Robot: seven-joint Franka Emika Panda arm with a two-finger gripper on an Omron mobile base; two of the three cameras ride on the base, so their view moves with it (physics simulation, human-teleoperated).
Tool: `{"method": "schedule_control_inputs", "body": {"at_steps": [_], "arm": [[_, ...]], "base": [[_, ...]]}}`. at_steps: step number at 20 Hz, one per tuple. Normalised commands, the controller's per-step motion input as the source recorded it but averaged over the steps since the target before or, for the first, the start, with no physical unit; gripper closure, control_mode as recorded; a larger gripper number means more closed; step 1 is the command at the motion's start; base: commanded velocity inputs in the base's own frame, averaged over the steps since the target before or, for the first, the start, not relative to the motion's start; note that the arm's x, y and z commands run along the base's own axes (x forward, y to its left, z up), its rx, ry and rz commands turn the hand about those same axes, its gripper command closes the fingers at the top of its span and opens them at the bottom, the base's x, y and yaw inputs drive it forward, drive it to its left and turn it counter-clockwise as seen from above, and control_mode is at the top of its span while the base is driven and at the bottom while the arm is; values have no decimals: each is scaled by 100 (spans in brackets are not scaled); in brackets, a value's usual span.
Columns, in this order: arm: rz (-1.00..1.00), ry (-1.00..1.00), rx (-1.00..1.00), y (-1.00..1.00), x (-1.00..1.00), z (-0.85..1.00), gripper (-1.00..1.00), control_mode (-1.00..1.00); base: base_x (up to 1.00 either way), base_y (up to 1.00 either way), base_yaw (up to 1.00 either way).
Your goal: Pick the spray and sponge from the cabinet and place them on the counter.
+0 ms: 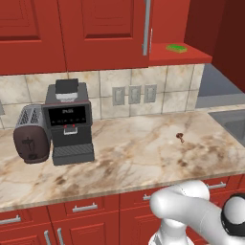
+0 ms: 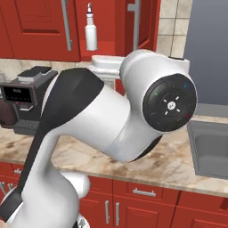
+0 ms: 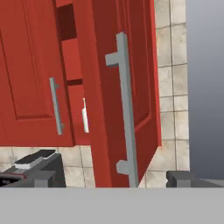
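The fingers (image 3: pixel 111 179) are standing wide, gripping nothing, facing the cabinet (image 3: pixel 118 65) door's silver handle (image 3: pixel 125 109); the spray (image 3: pixel 85 116) is showing left of it.

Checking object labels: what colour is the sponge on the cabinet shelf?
Green, the sponge shows best in the left base view.
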Motion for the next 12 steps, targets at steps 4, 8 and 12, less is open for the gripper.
{"method": "schedule_control_inputs", "body": {"at_steps": [4, 8, 12], "arm": [[0, -11, -6, 51, -26, -11, -100, -100], [0, -3, -13, 65, -27, -31, -100, -100], [-4, 0, -19, 73, -30, -33, -100, -100]], "base": [[0, 0, 0], [0, 0, 0], [0, 0, 0]]}}
